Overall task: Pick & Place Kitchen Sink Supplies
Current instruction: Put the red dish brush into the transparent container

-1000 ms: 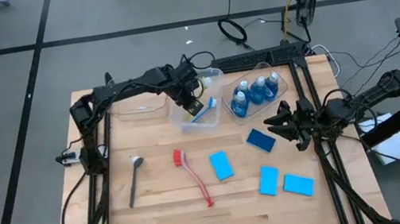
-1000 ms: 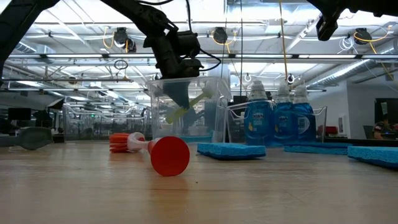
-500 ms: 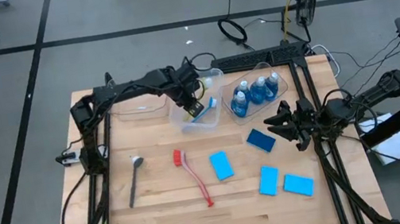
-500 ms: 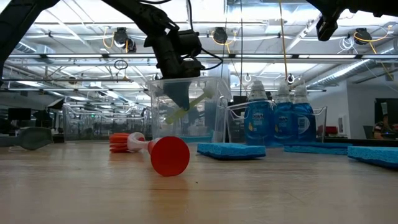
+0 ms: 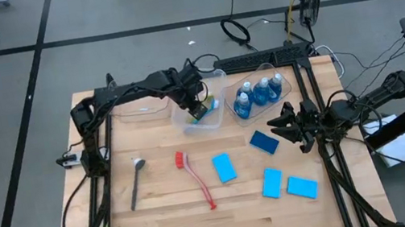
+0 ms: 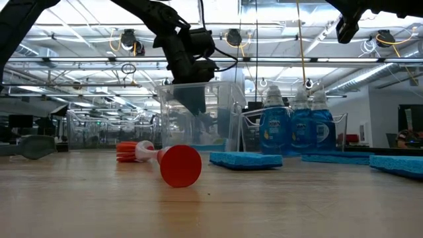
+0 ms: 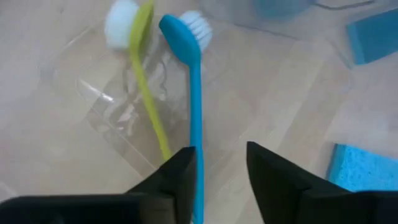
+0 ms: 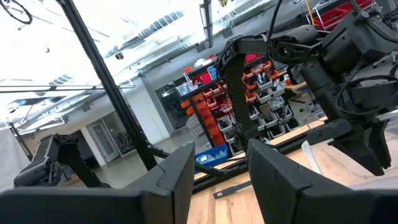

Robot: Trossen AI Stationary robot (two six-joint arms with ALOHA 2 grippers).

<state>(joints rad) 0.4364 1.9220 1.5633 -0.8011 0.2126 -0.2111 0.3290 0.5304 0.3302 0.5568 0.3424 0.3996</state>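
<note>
The left gripper (image 5: pixel 196 103) hangs over the middle clear bin (image 5: pixel 188 124), fingers apart and holding nothing. The yellow brush (image 7: pixel 144 81) and blue brush (image 7: pixel 192 93) lie side by side inside that bin (heads at the same end). The right gripper (image 5: pixel 279 126) waits above the table near a dark blue sponge (image 5: pixel 264 142), fingers apart and empty.

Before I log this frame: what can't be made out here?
- Grey spoon: low view, cut off by the left edge.
- Fourth bottle: low view shows three bottles; they hide the rest.
- Yellow brush lower handle: left wrist view, behind the left tool.
- Right tool: its wrist view faces the room, not the sponges.
</note>
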